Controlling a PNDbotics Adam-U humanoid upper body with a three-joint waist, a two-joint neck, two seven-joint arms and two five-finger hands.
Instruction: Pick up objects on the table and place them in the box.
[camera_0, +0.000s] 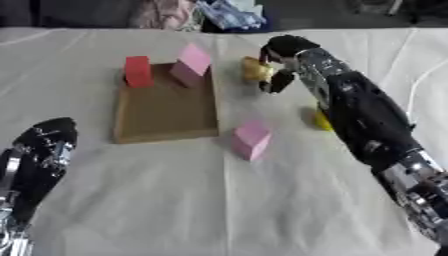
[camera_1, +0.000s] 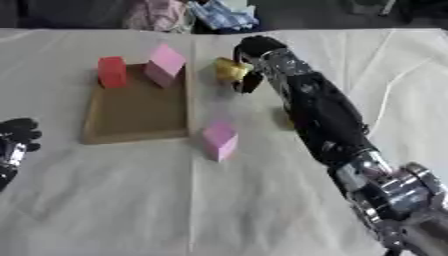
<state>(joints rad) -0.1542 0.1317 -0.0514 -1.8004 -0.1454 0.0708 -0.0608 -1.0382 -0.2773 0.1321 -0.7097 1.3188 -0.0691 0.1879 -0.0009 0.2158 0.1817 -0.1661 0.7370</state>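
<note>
Beyond the box's (camera_0: 166, 112) far right corner, my right hand (camera_0: 282, 62) lay with its fingers curled round a small yellow object (camera_0: 255, 69), which it held just off the box's right side. I judged I had it gripped there so as to carry it over the rim and drop it inside. My left hand (camera_0: 44, 150) rested idle at the lower left; whether its fingers were straight or curled I could not tell.

Counting what lay about: one red block (camera_0: 137, 71) stood at the box's far left corner and one pink block (camera_0: 192, 65) leaned at its far edge, both seemingly in or on the box. A second pink block (camera_0: 251, 139) sat on the cloth (camera_0: 219, 200) near the box's near right corner, yet to be collected. One more yellow piece (camera_0: 321, 120) peeked out beside my right forearm, mostly hidden. So: two pink, one red, two yellow, one box.
</note>
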